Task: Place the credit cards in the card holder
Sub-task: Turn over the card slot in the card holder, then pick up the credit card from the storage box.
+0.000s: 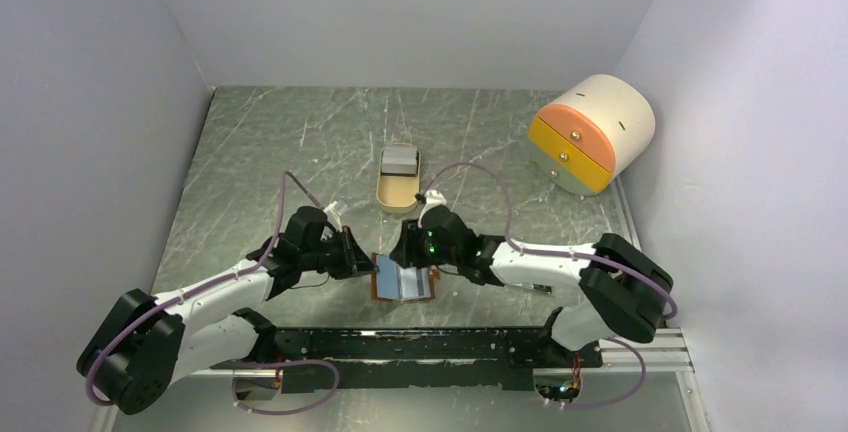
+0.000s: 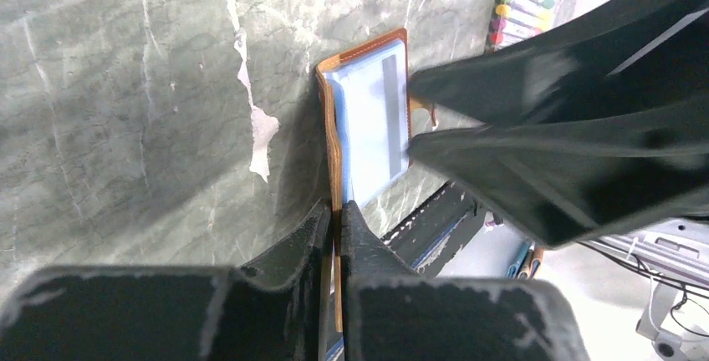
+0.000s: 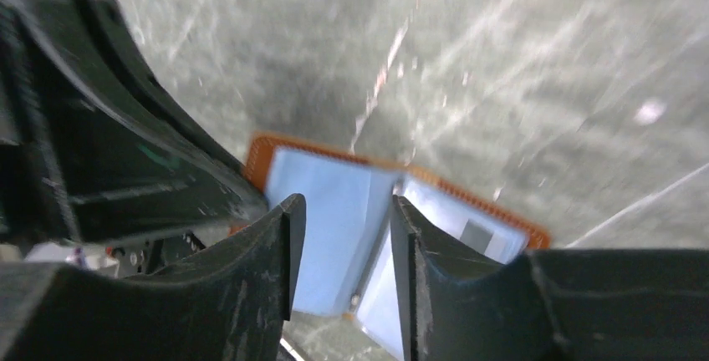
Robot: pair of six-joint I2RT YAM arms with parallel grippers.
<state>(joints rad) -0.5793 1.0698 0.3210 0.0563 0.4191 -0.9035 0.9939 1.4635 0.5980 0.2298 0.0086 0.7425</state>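
Observation:
The brown card holder [image 1: 404,280] lies open on the table between the arms, its inside showing light blue. My left gripper [image 1: 352,255] is shut on its left edge; in the left wrist view the brown edge [image 2: 334,139] runs between my closed fingertips [image 2: 338,211]. A pale card with a grey stripe [image 2: 380,114] lies in the holder. My right gripper [image 1: 408,247] hovers open just over the holder's far edge; in the right wrist view its jaws [image 3: 343,211] stand apart above the blue inside [image 3: 330,190]. Grey-white credit cards [image 1: 399,161] sit in a beige tray.
The beige oval tray [image 1: 396,193] stands behind the holder. A round cream drawer unit with orange fronts [image 1: 592,132] stands at the back right. A set of coloured pens [image 2: 520,2] shows on the table. A black rail [image 1: 430,344] runs along the near edge.

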